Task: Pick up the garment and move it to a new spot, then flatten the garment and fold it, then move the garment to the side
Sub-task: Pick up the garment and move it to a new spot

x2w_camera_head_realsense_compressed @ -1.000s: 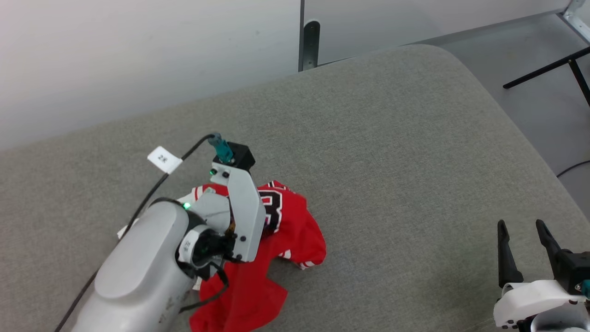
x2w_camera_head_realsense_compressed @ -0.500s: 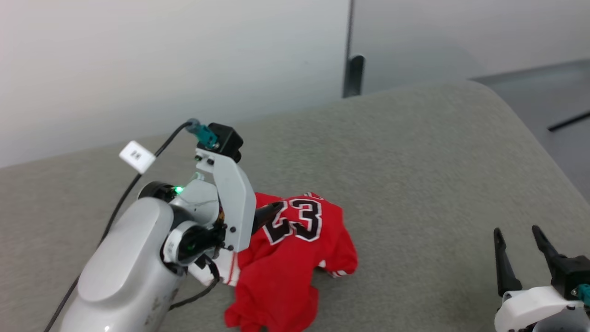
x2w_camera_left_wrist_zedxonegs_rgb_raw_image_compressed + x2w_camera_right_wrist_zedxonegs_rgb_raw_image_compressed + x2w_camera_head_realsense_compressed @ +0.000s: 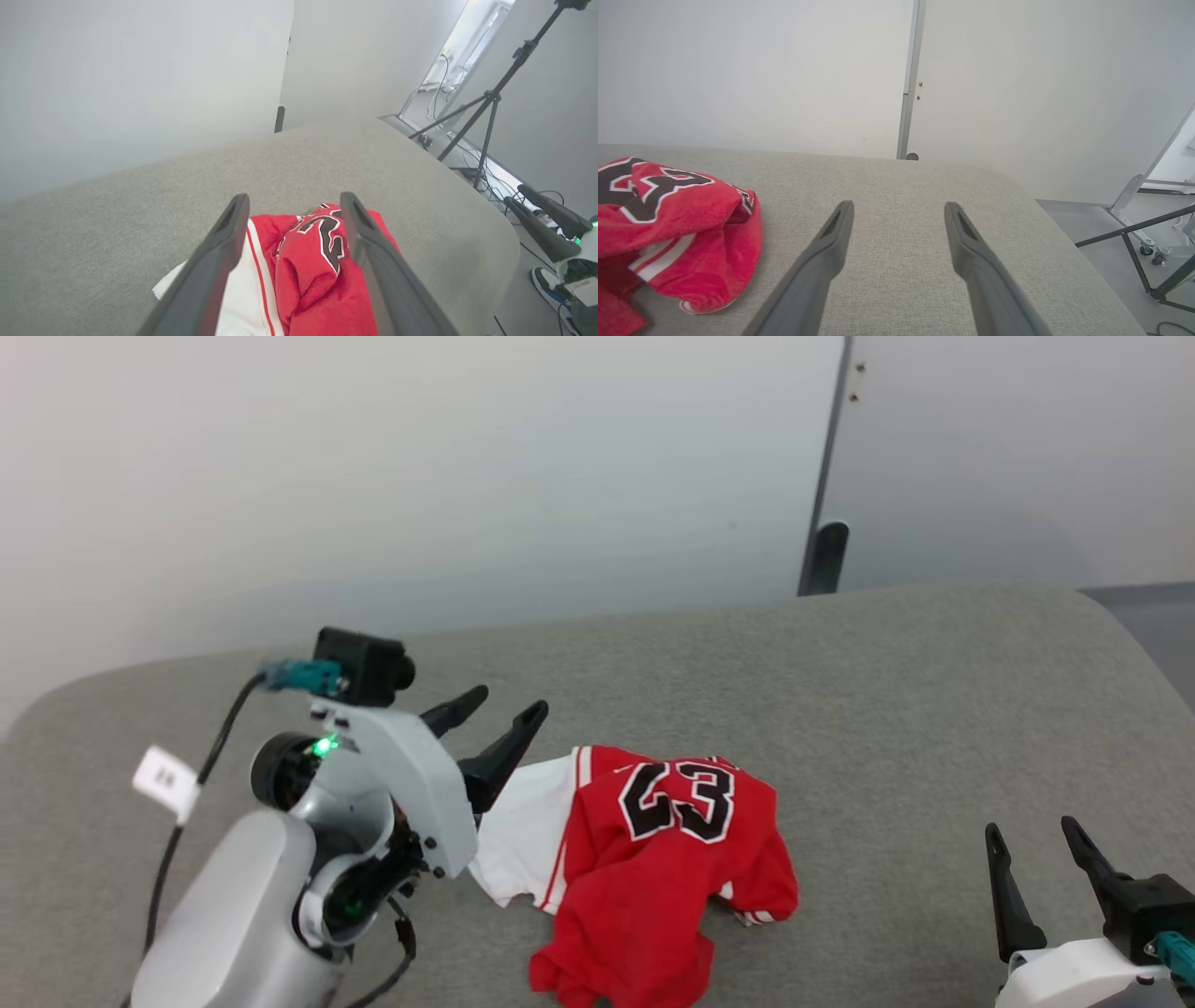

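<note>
The red "23" jersey lies crumpled on the grey upholstered surface, at about 6 o'clock in the head view. Only the number reads; any other lettering is lost in the folds. Its white fabric part spreads towards 9 o'clock, and its lowest fold reaches the frame's bottom edge. In the right wrist view the jersey is cut off at 9 o'clock.

The left gripper stands at 10 o'clock of the jersey, fingers spread wide with nothing between them. Its lower finger crosses the edge of the white cloth, but is well above it, not touching. In its wrist view the fingers cover parts of the heap.

The right gripper, well apart at 4 o'clock, is likewise spread and empty, its body cut off by the frame.

A labelled cable tag hangs at 9 o'clock. A tripod and a shoe stand beyond the surface.
</note>
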### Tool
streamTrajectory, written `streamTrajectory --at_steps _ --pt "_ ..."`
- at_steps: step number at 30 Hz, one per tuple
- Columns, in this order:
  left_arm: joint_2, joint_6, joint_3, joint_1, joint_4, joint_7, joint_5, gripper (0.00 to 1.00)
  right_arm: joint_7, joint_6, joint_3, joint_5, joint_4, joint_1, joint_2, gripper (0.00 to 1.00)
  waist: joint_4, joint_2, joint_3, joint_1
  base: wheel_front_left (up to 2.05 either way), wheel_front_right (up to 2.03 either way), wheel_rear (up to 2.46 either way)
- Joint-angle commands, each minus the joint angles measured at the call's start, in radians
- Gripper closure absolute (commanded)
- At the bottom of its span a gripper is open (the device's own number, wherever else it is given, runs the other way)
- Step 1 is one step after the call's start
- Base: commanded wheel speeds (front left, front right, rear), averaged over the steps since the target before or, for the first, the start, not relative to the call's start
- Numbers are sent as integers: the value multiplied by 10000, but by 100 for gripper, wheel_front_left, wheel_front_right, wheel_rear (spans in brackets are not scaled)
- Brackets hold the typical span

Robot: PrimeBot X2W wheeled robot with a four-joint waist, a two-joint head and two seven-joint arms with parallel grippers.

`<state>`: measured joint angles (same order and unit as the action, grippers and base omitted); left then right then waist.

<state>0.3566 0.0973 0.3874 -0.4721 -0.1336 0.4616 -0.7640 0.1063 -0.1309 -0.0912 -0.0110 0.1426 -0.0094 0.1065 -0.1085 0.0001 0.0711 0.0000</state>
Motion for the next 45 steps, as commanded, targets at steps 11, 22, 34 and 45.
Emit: streamTrajectory --at_steps 11,22,34,45 --pt "138 283 -276 1383 -429 -3475 496 0 97 3 48 -43 22 360 -30 0 744 -1 556 0 0 0 0" --pt "424 332 -662 2633 -1255 -5813 385 0 399 3 33 5 147 629 177 0 1031 -1 794 0 0 0 0" --pt "959 104 -1257 3700 -2326 -7062 713 0 703 3 -467 192 319 1048 592 0 1039 -1 959 0 0 0 0" --pt "960 42 -2287 4403 -2097 -7267 1744 0 782 3 -967 286 278 1305 739 0 1018 -1 1001 0 0 0 0"
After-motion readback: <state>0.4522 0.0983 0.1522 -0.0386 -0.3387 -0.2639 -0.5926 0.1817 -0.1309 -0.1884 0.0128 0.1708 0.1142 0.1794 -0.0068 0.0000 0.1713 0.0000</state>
